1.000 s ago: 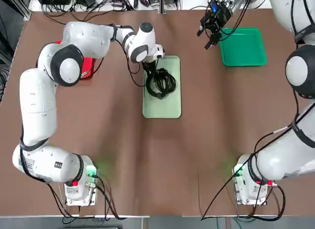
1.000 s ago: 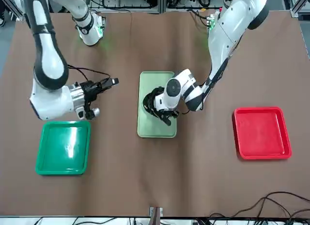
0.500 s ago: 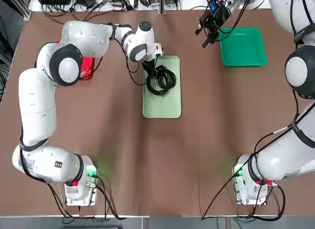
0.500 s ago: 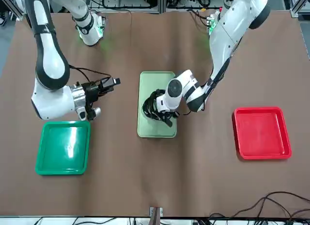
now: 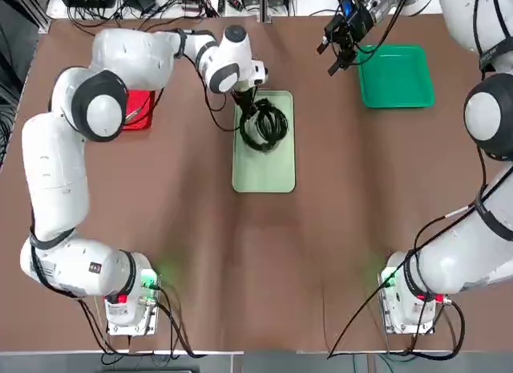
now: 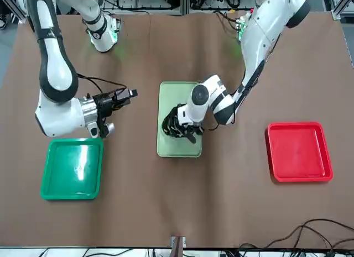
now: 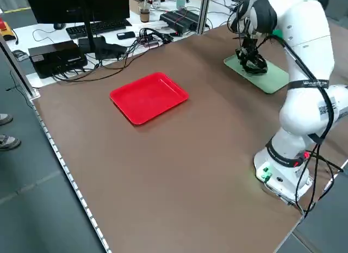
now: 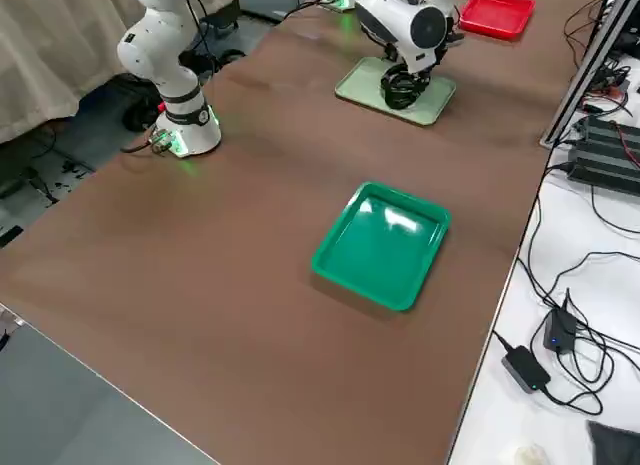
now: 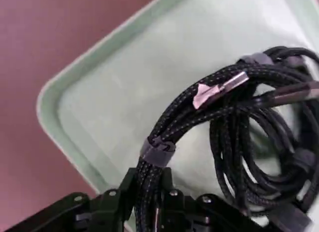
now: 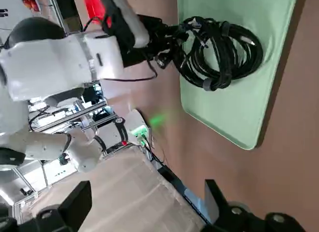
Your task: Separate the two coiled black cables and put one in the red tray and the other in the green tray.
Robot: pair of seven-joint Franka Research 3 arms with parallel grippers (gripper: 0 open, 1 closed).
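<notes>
The two coiled black cables (image 5: pixel 265 124) (image 6: pixel 177 124) sit bunched together at the far end of a pale mint tray (image 5: pixel 264 168). My left gripper (image 5: pixel 244 101) (image 9: pixel 158 192) is shut on a bundle of strands of one coil (image 9: pixel 219 107); the other coil's loops tangle beside it. The red tray (image 5: pixel 138 110) (image 6: pixel 298 152) is at the far left, partly hidden by the left arm, and holds nothing. The green tray (image 5: pixel 396 76) (image 6: pixel 73 168), also holding nothing, is at the far right. My right gripper (image 5: pixel 333 56) (image 6: pixel 130 94) hovers open beside it, over the table.
The mint tray (image 6: pixel 171 91) lies lengthwise at the table's middle. Cords and equipment (image 5: pixel 160 4) crowd the strip beyond the far edge. Brown table (image 5: pixel 264 269) stretches bare toward the arm bases.
My left gripper has drawn the cable bundle toward the far end of the mint tray. The right gripper has edged slightly farther away.
</notes>
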